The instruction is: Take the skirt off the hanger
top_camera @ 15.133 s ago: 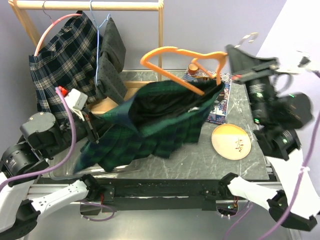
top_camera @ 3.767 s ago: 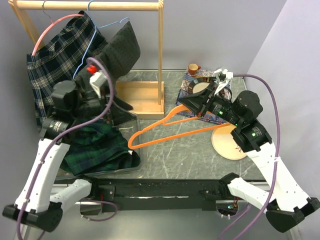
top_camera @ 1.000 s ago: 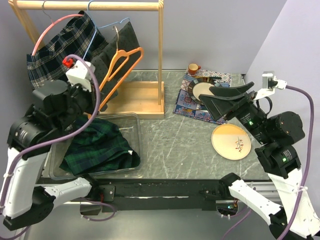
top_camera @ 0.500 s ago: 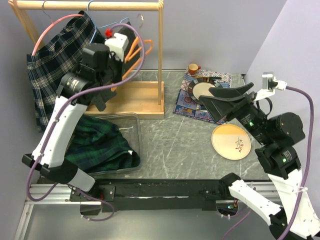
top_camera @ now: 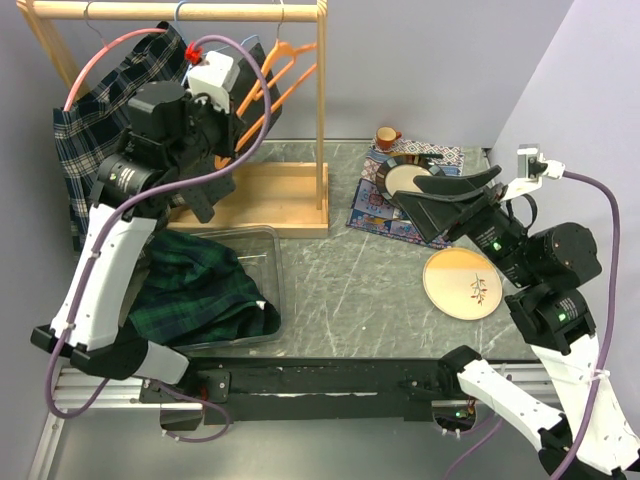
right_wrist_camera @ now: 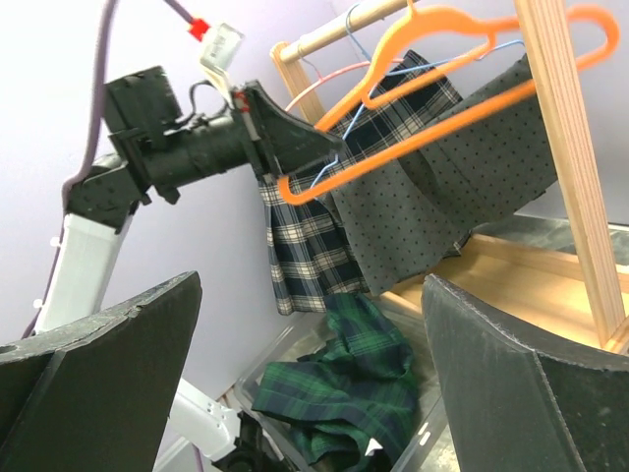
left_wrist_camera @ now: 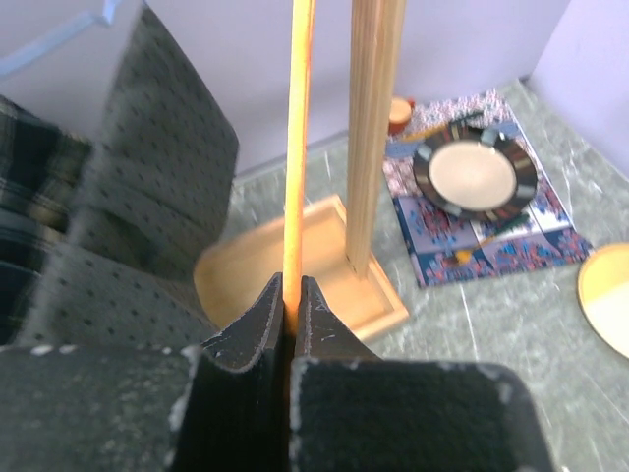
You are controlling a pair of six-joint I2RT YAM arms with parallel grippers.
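The dark green plaid skirt [top_camera: 200,295] lies crumpled in a clear bin [top_camera: 273,262] at the front left, off the hanger; the right wrist view also shows the skirt [right_wrist_camera: 344,393]. The bare orange hanger [top_camera: 275,80] is raised beside the wooden rack's rail [top_camera: 170,12], its hook up at the rail. My left gripper [top_camera: 238,118] is shut on the hanger's lower bar [left_wrist_camera: 298,147], which is pinched between the fingertips [left_wrist_camera: 265,310]. My right gripper [top_camera: 465,195] hangs open and empty above the plates, its wide fingers [right_wrist_camera: 98,374] framing the bin.
A wooden post [left_wrist_camera: 376,128] and the rack base [left_wrist_camera: 324,285] stand just right of the hanger. A grey dotted skirt [left_wrist_camera: 157,197] and a navy plaid skirt [top_camera: 110,120] hang on the rack. A tan plate [top_camera: 462,283], a dark-rimmed plate [top_camera: 405,180] on a patterned mat, and a cup [top_camera: 387,136] sit at the right.
My left arm has lifted the orange hanger from low beside the hanging skirts up and rightward to the rail. The right arm has moved down and its gripper has opened.
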